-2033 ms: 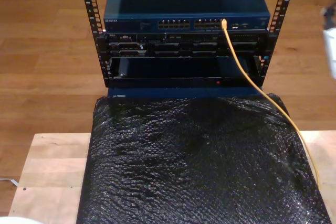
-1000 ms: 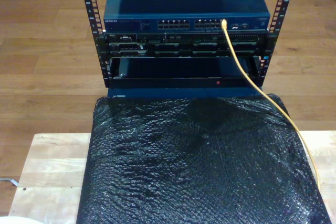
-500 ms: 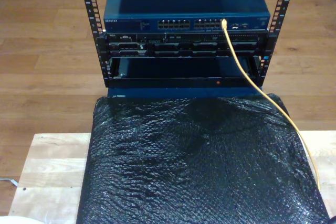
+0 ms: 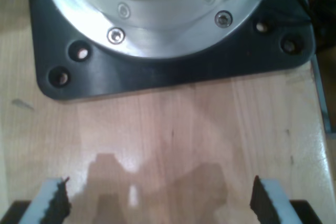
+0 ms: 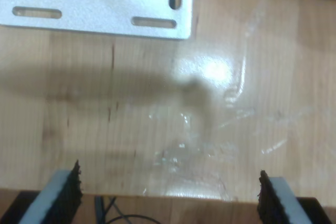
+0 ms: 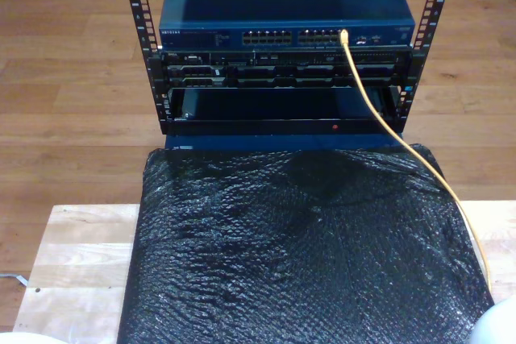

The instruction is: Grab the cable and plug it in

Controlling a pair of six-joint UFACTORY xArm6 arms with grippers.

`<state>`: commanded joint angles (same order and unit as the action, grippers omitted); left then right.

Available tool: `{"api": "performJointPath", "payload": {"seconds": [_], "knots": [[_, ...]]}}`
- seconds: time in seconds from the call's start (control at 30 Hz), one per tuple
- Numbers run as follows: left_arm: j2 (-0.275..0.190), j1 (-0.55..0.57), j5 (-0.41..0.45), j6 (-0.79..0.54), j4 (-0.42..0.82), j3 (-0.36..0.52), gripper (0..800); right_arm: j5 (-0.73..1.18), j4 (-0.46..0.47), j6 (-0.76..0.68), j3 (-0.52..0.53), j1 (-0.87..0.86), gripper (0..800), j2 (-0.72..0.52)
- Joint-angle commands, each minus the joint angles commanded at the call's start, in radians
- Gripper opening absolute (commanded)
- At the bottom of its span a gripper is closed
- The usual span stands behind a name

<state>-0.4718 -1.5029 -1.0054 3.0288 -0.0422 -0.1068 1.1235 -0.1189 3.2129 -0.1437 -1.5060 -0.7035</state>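
You saw the cable (image 6: 379, 118) already seated in the blue switch (image 6: 286, 36), trailing over the black sheet (image 6: 306, 255). My first pincer (image 4: 160, 200) and my second pincer (image 5: 169, 195) hung open, empty, above bare tabletop (image 4: 173, 129).

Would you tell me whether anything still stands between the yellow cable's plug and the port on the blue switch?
Nothing visible does: the yellow cable already ends at a port on the blue switch, apparently plugged in. From there it runs down over the black cover toward the exterior view's right.
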Motion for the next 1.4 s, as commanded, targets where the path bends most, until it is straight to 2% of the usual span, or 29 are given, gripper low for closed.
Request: {"api": "performJointPath", "payload": {"seconds": [0.7,1.4], "knots": [[0.000,0.000,0.000,0.000,0.000,0.000,800,-0.276,-0.005,0.034,0.153,0.003,798,0.046],[0.000,0.000,0.000,0.000,0.000,0.000,800,-0.279,-0.003,0.032,0.163,-0.002,798,0.029]]}}
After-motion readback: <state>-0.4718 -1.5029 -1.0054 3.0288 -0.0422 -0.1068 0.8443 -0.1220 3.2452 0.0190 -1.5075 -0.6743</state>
